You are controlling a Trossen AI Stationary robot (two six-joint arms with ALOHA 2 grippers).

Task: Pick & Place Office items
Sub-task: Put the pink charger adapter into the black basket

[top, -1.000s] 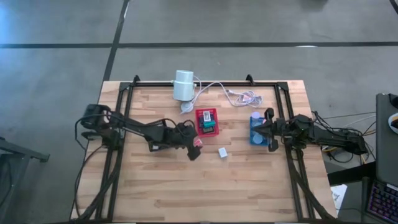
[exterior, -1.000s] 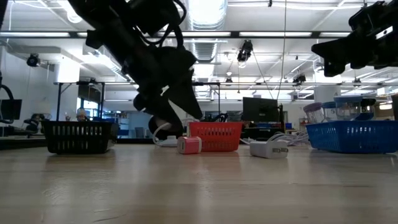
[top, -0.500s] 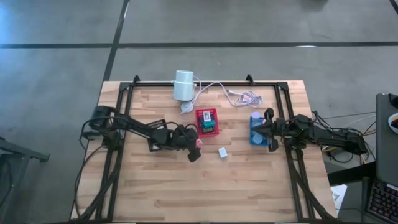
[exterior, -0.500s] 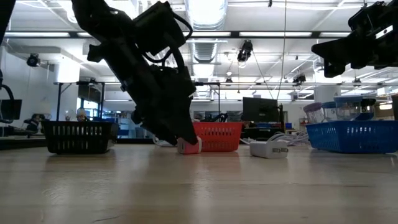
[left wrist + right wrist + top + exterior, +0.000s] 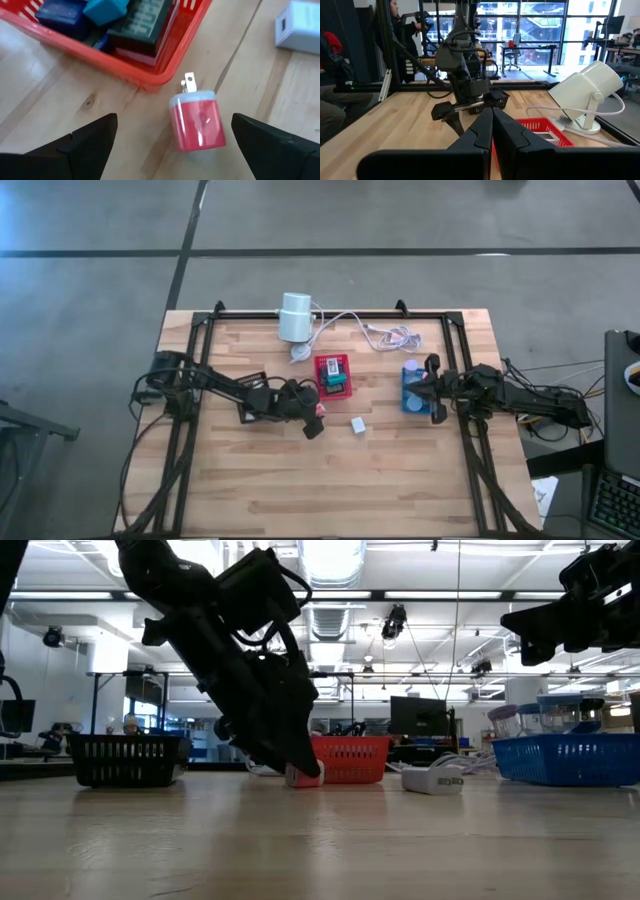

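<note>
- The left gripper [image 5: 170,140] is held low over the pale wooden table [image 5: 260,480] with its two dark fingers spread wide, one on each side of the small pink plug-shaped charger block with a white cap and metal prongs [image 5: 196,120]; nothing is gripped yet.
- The pink block is seen lying on its side on the table, just beside the red plastic mesh tray [image 5: 150,65], prongs pointing toward the tray wall.
- A good grasp is judged to need the fingers centred on the block's body, not on the prongs, and lowered until the pads flank its flat sides.
- The closing is best done gently, since the block may roll or be pushed against the tray.
- The right gripper [image 5: 491,125] is pressed shut and parked by the blue plastic tray [image 5: 411,392].
</note>
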